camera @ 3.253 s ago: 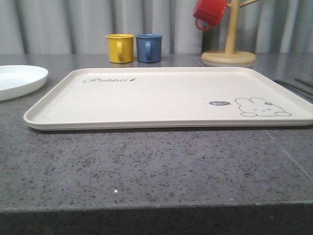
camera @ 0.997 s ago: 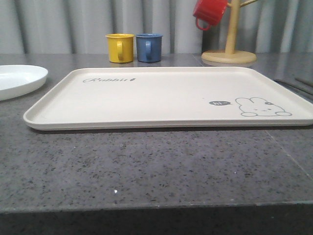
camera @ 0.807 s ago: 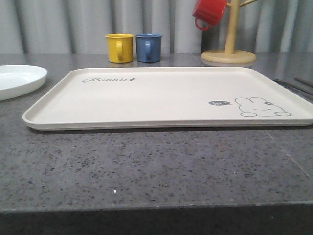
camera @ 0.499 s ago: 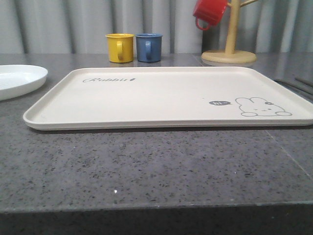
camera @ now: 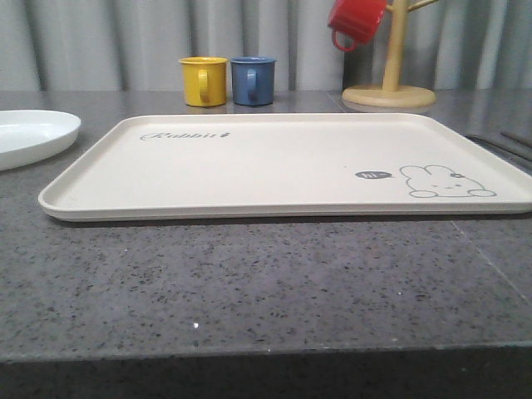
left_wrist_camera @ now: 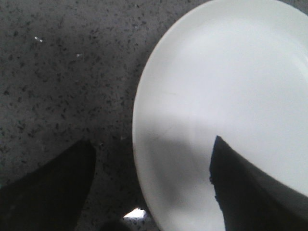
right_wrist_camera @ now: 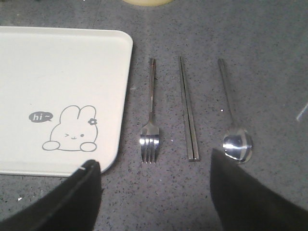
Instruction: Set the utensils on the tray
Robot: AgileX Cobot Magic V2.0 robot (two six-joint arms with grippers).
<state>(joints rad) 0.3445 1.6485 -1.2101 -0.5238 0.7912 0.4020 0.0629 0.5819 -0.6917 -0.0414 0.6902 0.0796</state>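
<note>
The cream tray (camera: 283,158) with the rabbit drawing lies in the middle of the grey counter with nothing on it. The white plate (camera: 33,133) sits to its left. My left gripper (left_wrist_camera: 153,140) is open just above the plate (left_wrist_camera: 231,96), one finger over the plate and the other over the counter, so the jaws straddle its rim. Right of the tray (right_wrist_camera: 57,86), the fork (right_wrist_camera: 151,115), chopsticks (right_wrist_camera: 187,110) and spoon (right_wrist_camera: 231,115) lie side by side on the counter. My right gripper (right_wrist_camera: 154,159) hangs open above them, near the fork's tines, holding nothing.
A yellow mug (camera: 204,81) and a blue mug (camera: 253,81) stand behind the tray. A red mug (camera: 357,21) hangs on a wooden mug tree (camera: 389,93) at the back right. The counter's front edge (camera: 266,353) is near the camera.
</note>
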